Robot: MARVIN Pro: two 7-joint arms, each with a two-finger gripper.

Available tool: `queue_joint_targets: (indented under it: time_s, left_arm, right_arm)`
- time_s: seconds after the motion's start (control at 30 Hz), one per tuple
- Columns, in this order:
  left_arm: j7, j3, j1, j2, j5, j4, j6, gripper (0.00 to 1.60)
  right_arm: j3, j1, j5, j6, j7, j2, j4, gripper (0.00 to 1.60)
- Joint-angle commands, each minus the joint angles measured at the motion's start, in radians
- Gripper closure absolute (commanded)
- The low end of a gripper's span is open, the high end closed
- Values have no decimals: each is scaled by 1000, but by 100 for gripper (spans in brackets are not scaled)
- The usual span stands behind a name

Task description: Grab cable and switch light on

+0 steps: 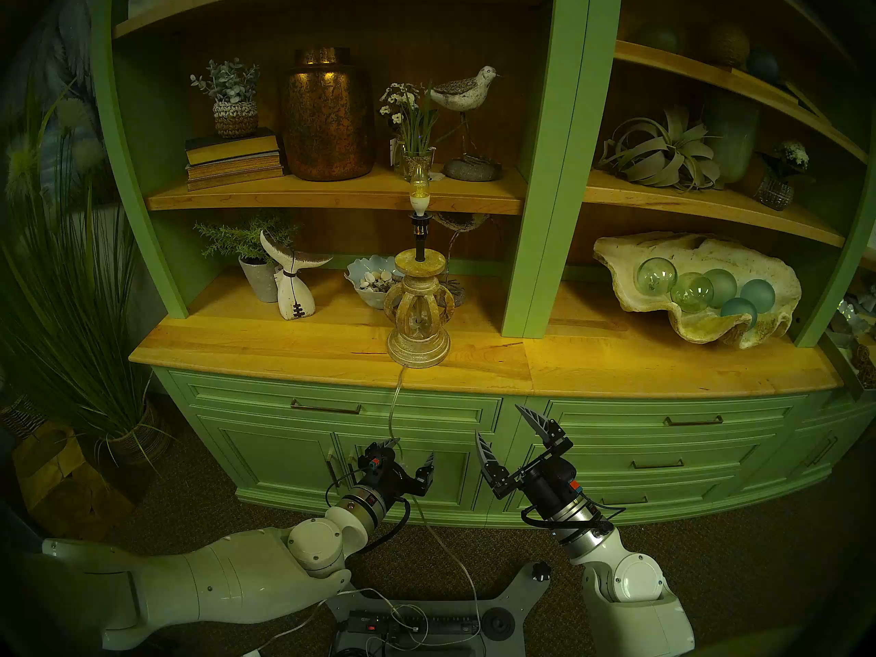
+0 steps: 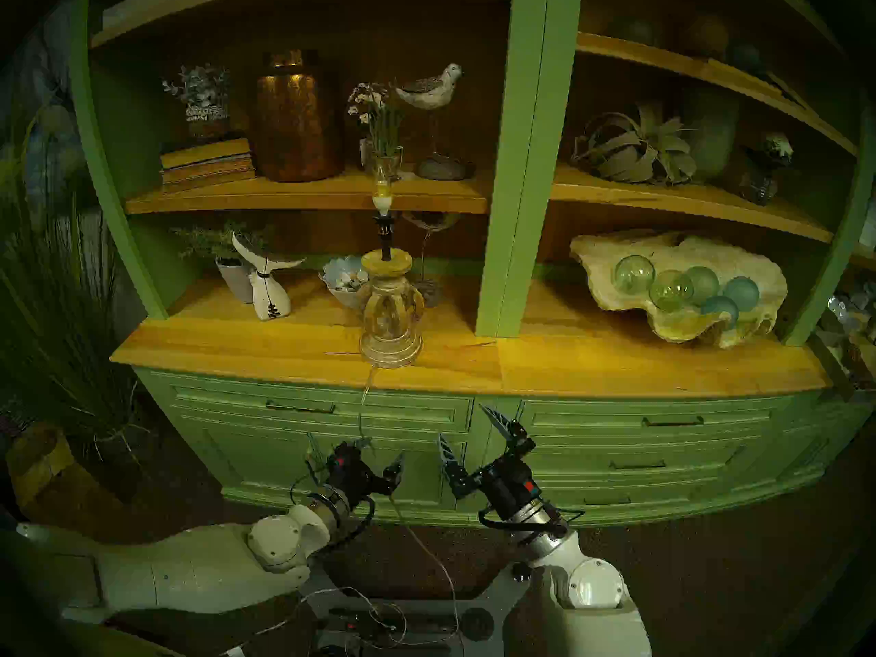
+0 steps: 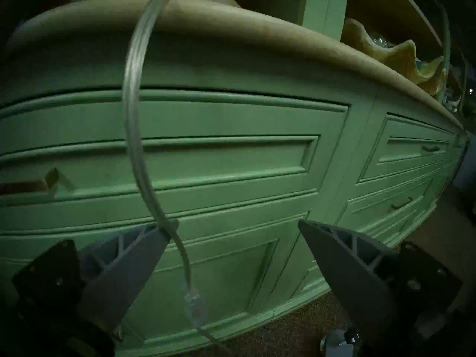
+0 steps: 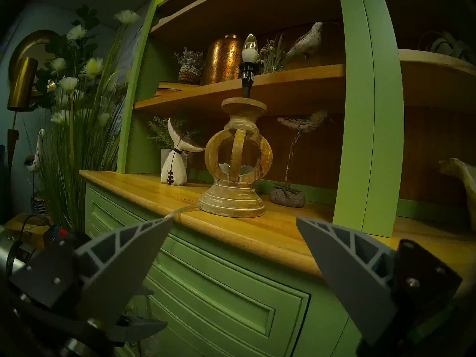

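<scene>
1. The left gripper hung low in front of the green cabinet doors, its fingers spread wide and gripping nothing.
2. The clear lamp cord ran down from the desk edge, brushed the tip of one left finger and passed between the two, unclamped.
3. The cord's small clear inline switch lay between the left fingers, close to the wrist camera; below it the cord trailed to the black power strip on the robot's base.
4. The lamp, a turned beige openwork base with a candle-shaped bulb on a thin black stem, stood near the front edge of the desk, right of the whale-tail ornament.
5. Whether the bulb was lit could not be told.
6. The right gripper was raised just right of the cord, fingers open and empty.
</scene>
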State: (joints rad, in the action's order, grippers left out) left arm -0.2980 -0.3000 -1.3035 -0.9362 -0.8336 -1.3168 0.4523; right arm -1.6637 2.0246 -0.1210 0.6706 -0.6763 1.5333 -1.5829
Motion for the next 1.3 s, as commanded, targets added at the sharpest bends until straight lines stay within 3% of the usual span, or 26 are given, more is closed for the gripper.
queue_joint_targets:
  time_s: [0.0,0.3,0.6,1.0,1.1,1.13,1.17,1.27]
  left_arm:
    - [34,-7,8,-8,2,57,45,0]
    - [66,-32,11,2,-42,98,61,0]
    - [62,-34,17,2,-39,72,57,0]
    - [-57,-33,16,-35,-8,57,27,0]
    - [-69,-31,24,-42,-1,59,15,19]
    - [-63,-31,25,-41,-6,59,14,57]
    - [-66,-31,26,-42,-5,58,12,82]
    - [-47,-34,24,-45,-27,58,5,97]
  right_arm:
    - [1,-7,-1,2,-3,-2,-33,0]
    - [2,-7,-1,3,-3,-2,-32,0]
    - [2,-7,-1,3,-2,-2,-32,0]
    - [2,-7,-1,3,-2,-2,-32,0]
    - [2,-7,-1,3,-2,-2,-32,0]
    - [2,-7,-1,3,-2,-2,-32,0]
    - [2,-7,-1,3,-2,-2,-32,0]
    - [2,-7,-1,3,-2,-2,-32,0]
